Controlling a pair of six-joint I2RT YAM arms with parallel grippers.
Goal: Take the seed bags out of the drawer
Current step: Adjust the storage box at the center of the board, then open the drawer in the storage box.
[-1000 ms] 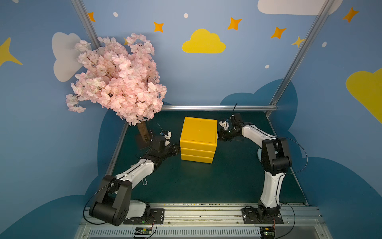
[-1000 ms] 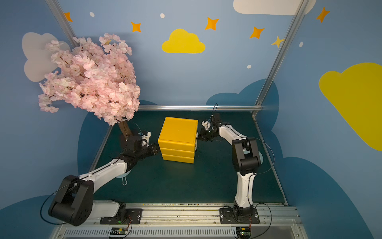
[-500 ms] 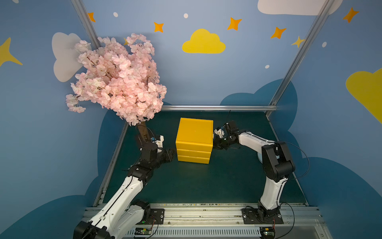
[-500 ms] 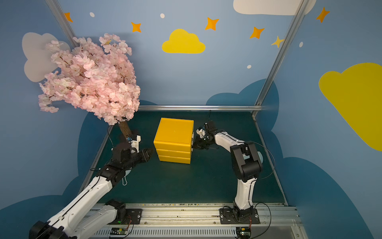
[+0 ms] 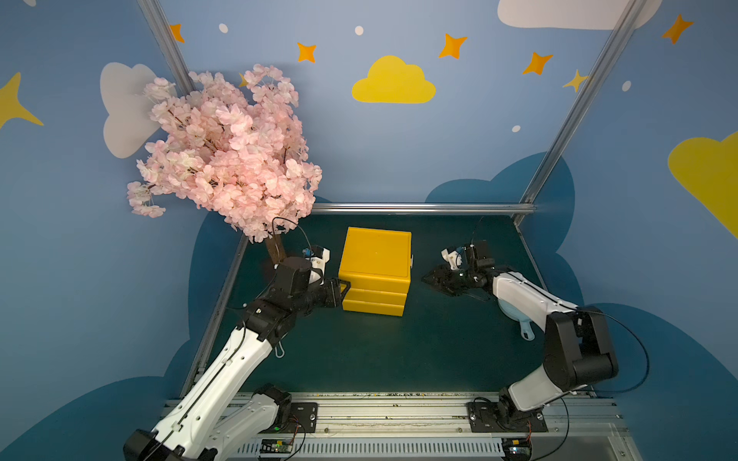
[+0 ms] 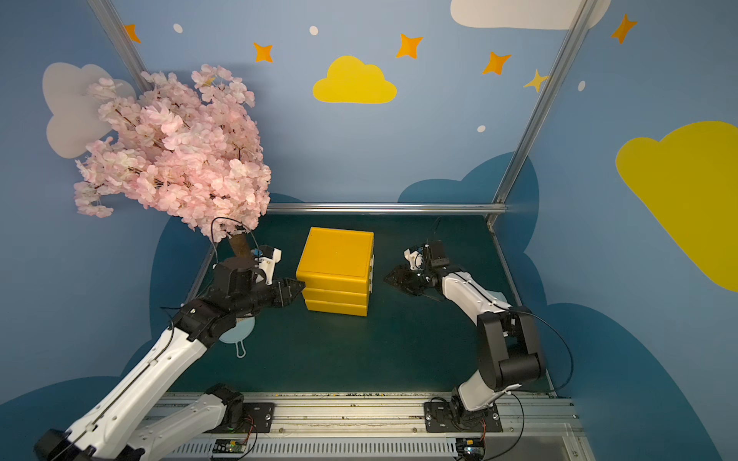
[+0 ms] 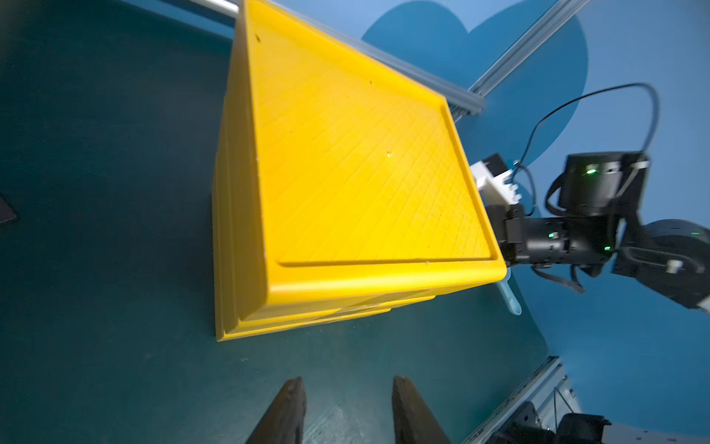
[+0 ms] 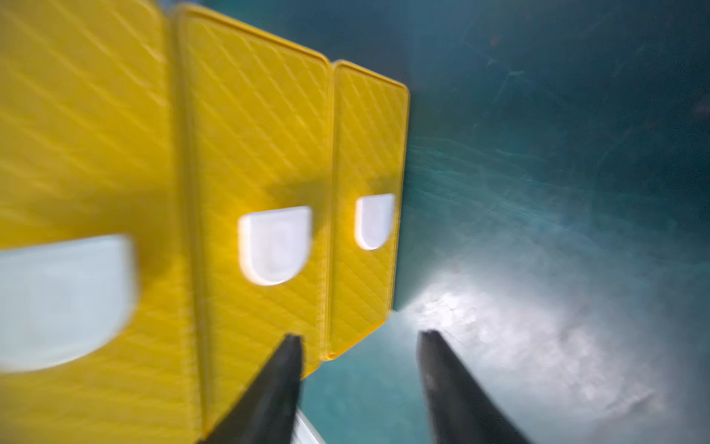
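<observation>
- We see a dark green table inside a blue booth painted with clouds and stars, and a pink blossom tree standing at its far left corner.
- A yellow drawer unit stands near the middle of the table, shown in both top views. It has three drawers stacked one above another.
- The drawer fronts face the right arm. In the blurred right wrist view each front carries a white handle, and no drawer looks pulled out.
- The seed bags are hidden from us in every view, and none lies on the table.
- The left gripper is held at about the height of the unit's top, just beside the unit's left side. In the left wrist view its two dark fingers stand apart over bare table with nothing between them, short of the unit.
- The right gripper points at the drawer fronts from the right, near them but apart. Its fingers are spread wide and hold nothing.
- A pale blue dustpan lies partly under the right arm.
</observation>
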